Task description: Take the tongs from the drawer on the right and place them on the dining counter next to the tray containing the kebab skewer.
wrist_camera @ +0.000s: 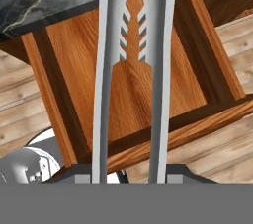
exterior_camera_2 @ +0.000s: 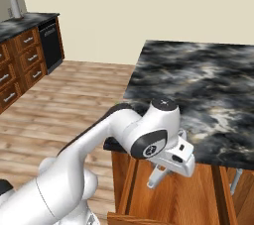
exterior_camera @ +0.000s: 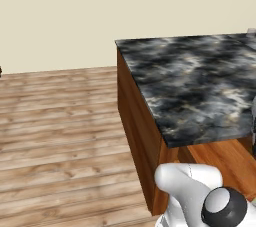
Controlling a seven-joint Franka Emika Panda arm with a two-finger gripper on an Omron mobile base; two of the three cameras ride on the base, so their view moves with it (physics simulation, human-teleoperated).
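One part looks done: the gripper [wrist_camera: 129, 178] is partly closed on the grey metal tongs [wrist_camera: 132, 70], held above the open wooden drawer [wrist_camera: 54, 94] below the dining counter [exterior_camera_2: 198, 90] edge. Left, I judge: lifting them past that overhanging edge onto the bare black stone, where room looks plentiful

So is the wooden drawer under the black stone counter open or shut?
Open. The reddish-brown wooden drawer is pulled out below the black marbled counter, showing its bare floor, with the grey metal tongs in front of it.
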